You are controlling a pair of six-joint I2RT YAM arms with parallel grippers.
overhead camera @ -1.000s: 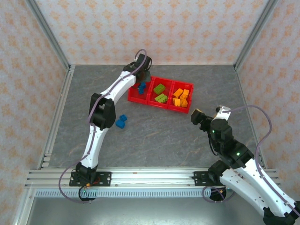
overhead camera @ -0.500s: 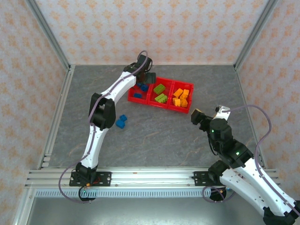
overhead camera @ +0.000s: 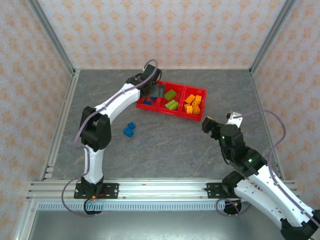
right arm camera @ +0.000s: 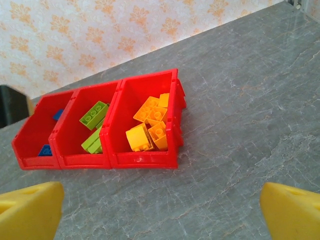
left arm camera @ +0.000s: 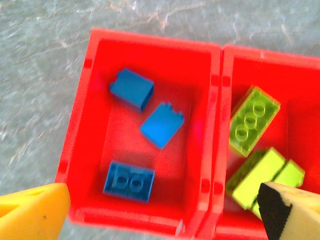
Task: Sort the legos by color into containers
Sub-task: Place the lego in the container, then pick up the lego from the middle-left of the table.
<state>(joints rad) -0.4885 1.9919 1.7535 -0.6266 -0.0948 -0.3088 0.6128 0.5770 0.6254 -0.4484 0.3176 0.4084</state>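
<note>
Red plastic tray of three joined shallow bins (overhead camera: 165, 111) sits on the grey marbled bench (overhead camera: 165, 150), toward its far edge and about midway between the left and right edges.

Left bin: three blue studded plastic bricks (left arm camera: 162, 125), lying apart from one another, one of them hollow side up by the bin's front wall.
Middle bin: lime green studded bricks (left arm camera: 253, 120), one alone at the back and two pressed side by side in front.
Right bin: a heap of orange-yellow studded bricks (right arm camera: 150, 127), touching each other.

Loose blue bricks (overhead camera: 129, 129), bunched together on the bare bench, left of centre and nearer the front edge than the tray's left end.

Left pincer (overhead camera: 156, 91) hangs over the left bin, jaws spread wide, nothing between them; its yellow fingers (left arm camera: 32, 210) frame the bin.

Right pincer (overhead camera: 209, 125) is off the tray's right front corner, over bare bench, jaws wide and empty, pointed at the tray.
</note>
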